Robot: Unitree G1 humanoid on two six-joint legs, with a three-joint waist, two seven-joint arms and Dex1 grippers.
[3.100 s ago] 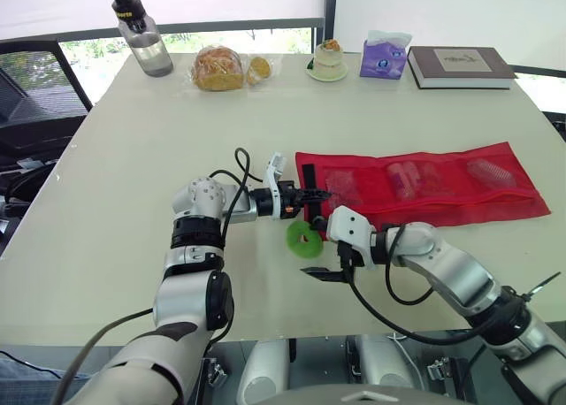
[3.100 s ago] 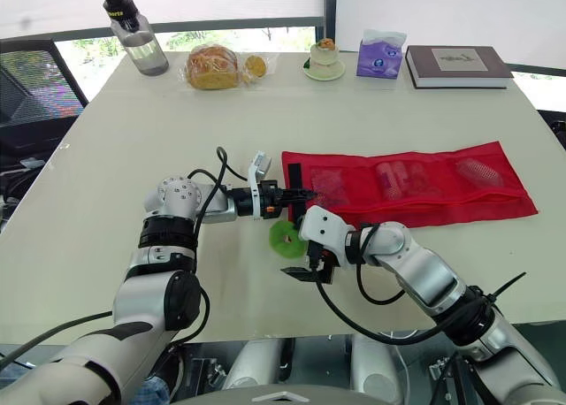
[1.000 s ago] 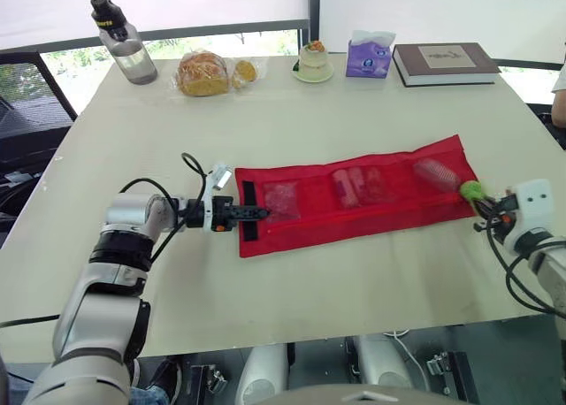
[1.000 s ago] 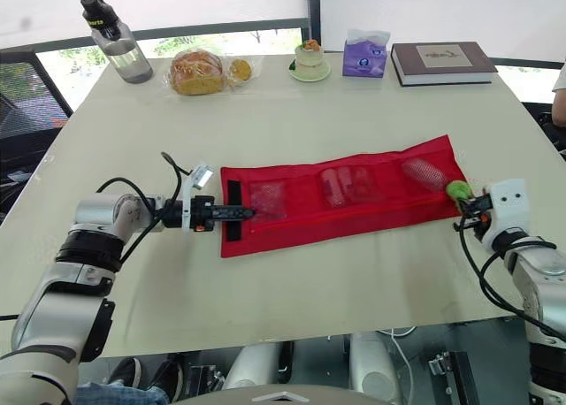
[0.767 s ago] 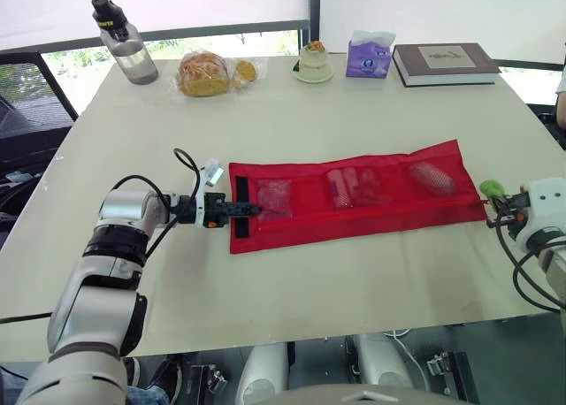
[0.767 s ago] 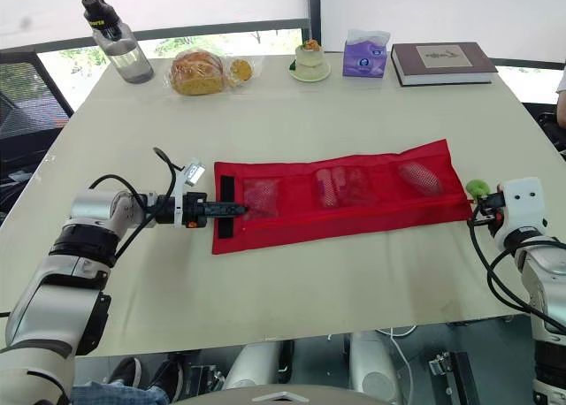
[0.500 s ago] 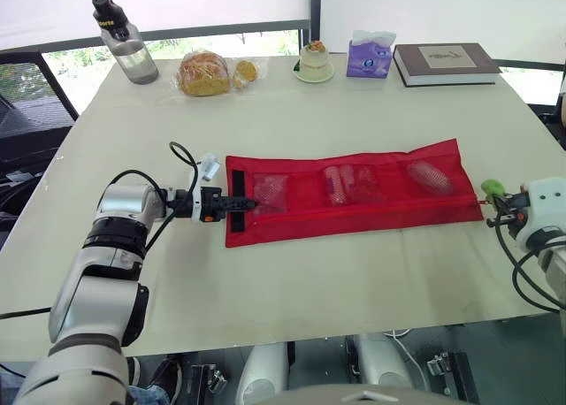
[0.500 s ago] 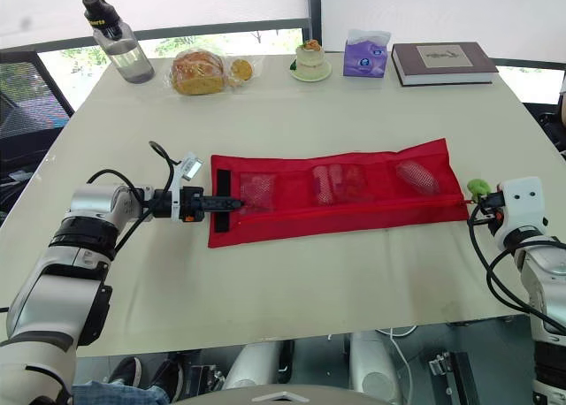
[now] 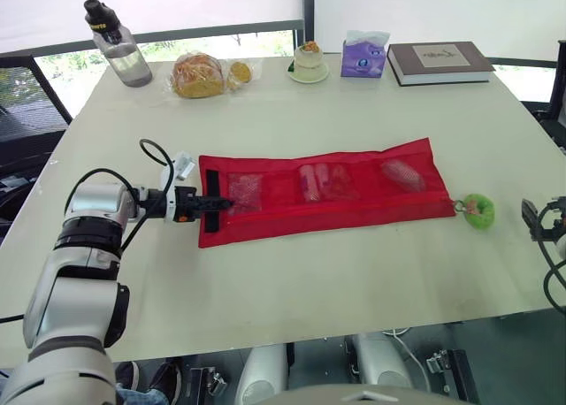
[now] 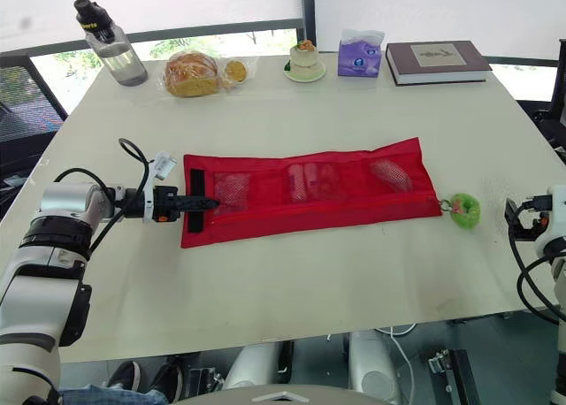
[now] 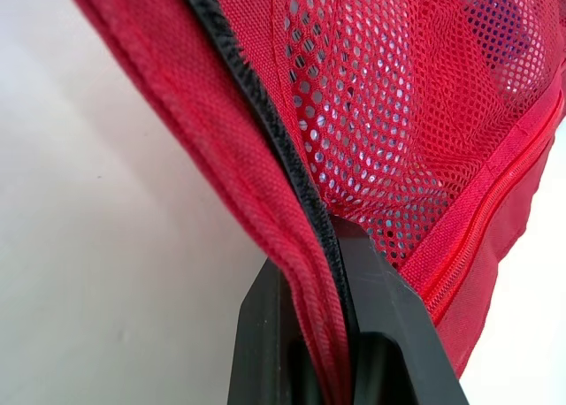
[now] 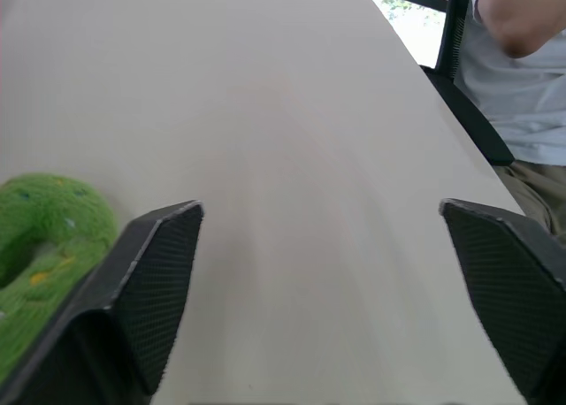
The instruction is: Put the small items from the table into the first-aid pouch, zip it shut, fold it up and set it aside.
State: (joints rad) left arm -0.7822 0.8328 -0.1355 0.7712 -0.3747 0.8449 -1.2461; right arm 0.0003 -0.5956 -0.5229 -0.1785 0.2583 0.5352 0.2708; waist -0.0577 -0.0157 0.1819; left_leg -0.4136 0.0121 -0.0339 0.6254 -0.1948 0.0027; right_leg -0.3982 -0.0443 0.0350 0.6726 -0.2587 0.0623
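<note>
**Left eye view.**
- First-aid pouch (image 9: 354, 206): red, lying unrolled and flat across the middle of the surface (image 9: 292, 281). You are seeing small items (image 9: 316, 181) sitting in its three mesh pockets.
- Left pincer (image 9: 221, 202): pinching the pouch's left end at the black strip.
- Green zip pull (image 9: 478, 210): lying just off the pouch's right end, which suggests the zip is fully closed.
- Right pincer (image 9: 541, 215): hovering beyond the pull, apart from it and from the pouch.
- Bottle (image 9: 113, 44), bread (image 9: 196, 74), dessert (image 9: 308, 62), tissue pack (image 9: 363, 58), book (image 9: 438, 60): standing well behind the pouch, and probably no part of the job.

**Right eye view.** You are getting the same entries in the same arrangement.

**Left wrist view.** The two black fingers are pressing together on the pouch's hem, with a mesh pocket just past them.

**Right wrist view.** The fingers are standing spread wide and gripping nothing. The zip pull is lying just beside one of them. A person's sleeve (image 12: 522, 87) is showing past the surface's edge.

**Step in hand.** Filling and zipping look done, so you are coming to the fold. The next move calls for you to bring the right pincer to the pouch's right end, take hold there, and carry that end over toward the left end after the left pincer lets go.
</note>
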